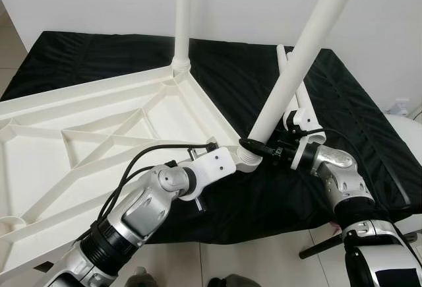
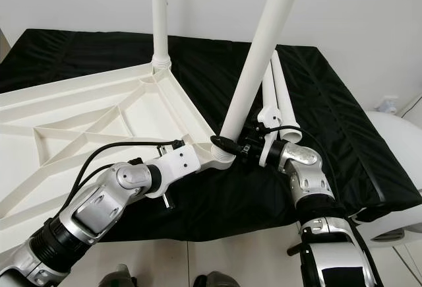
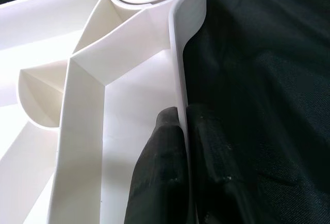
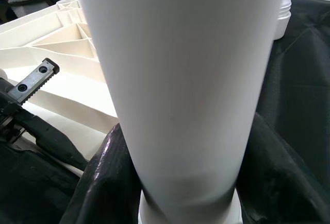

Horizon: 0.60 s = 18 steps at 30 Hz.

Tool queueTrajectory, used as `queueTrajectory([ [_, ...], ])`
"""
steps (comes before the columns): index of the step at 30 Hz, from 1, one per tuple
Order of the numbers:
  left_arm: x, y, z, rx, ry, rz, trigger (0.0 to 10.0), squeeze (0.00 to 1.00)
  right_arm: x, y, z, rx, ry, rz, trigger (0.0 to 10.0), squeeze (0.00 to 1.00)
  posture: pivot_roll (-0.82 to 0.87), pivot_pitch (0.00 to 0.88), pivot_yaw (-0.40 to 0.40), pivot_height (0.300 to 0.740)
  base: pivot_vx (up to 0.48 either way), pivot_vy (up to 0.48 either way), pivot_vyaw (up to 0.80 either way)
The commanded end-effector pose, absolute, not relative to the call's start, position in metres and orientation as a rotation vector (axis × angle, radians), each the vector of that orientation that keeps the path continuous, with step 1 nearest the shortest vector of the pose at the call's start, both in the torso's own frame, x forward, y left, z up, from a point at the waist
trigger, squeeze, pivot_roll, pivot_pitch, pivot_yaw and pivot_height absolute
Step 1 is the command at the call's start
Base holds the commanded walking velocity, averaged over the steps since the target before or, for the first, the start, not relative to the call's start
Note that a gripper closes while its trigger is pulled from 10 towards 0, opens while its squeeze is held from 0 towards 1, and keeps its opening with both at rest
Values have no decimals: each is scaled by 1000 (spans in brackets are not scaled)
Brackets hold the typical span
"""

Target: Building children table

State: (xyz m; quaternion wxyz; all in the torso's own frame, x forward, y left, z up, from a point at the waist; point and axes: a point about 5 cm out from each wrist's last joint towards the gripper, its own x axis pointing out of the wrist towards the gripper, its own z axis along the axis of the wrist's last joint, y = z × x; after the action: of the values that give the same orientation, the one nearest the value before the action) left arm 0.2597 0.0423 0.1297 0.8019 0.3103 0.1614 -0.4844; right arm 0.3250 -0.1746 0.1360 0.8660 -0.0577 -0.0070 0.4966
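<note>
A white table top [image 1: 79,135] lies upside down, ribs up, on a black cloth. One white leg [image 1: 182,16] stands upright in its far corner socket. A second white leg [image 1: 297,56] leans to the right, its foot in the near corner socket [image 1: 247,161]. My right gripper [image 1: 254,146] is shut on this leg just above the socket; in the right wrist view both black fingers [image 4: 103,177] hug the leg [image 4: 180,80]. My left gripper [image 3: 180,113] is shut on the table top's rim [image 3: 178,44] beside that socket, one finger on each side.
Two spare white legs [image 2: 280,95] lie side by side on the black cloth [image 1: 356,102] to the right of the tilted leg. A white wall stands behind. A white rounded object [image 1: 409,135] sits at the right past the cloth's edge. Tiled floor [image 1: 264,260] lies below.
</note>
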Motion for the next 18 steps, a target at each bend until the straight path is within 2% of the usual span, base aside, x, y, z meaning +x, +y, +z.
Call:
queueTrajectory([
  [1, 258, 33, 141, 680, 267, -1059, 10000, 0, 322, -178, 131, -100, 11, 1028, 10000, 0, 30, 0, -94, 740, 0, 0, 0],
  [8, 257, 33, 140, 674, 269, -1057, 10000, 0, 319, -168, 133, -51, -21, 993, 10000, 0, 34, 0, -104, 740, 0, 0, 0],
  [13, 256, 35, 139, 672, 275, -1052, 10000, 0, 310, -140, 134, 11, -70, 847, 10000, 0, 33, 0, -103, 740, 0, 0, 0],
  [18, 255, 34, 139, 672, 276, -1056, 10000, 0, 310, -131, 135, 13, -77, 748, 10000, 0, 31, 0, -100, 740, 0, 0, 0],
])
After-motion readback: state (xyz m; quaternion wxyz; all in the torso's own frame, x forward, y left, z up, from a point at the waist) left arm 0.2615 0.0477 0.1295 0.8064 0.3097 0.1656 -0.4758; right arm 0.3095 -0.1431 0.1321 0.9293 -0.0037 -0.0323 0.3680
